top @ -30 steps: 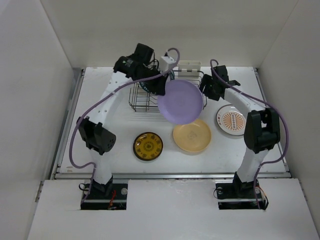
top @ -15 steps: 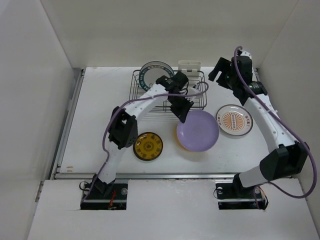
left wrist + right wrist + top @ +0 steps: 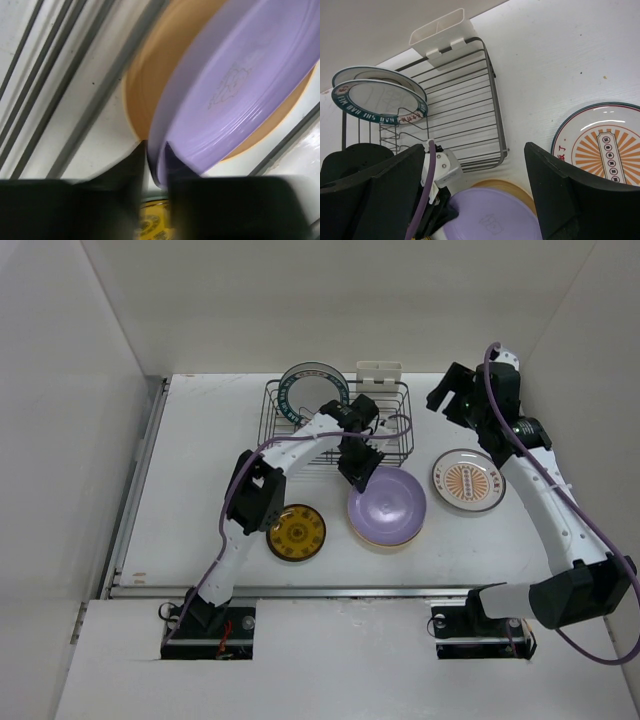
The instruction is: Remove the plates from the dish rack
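Left gripper (image 3: 362, 468), easing open around the 10 o'clock rim of the lavender plate (image 3: 392, 506), holds it tilted over the yellow-tan plate (image 3: 150, 85), at 5 o'clock from the dish rack (image 3: 496, 107); right gripper (image 3: 450, 400), jaws wide and empty, hangs at the rack's 3 o'clock.

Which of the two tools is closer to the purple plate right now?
Left. The left tool is easing open around the rim of the lavender plate on the side facing the rack. The right tool hangs open, apart from it, by the right end of the dish rack.
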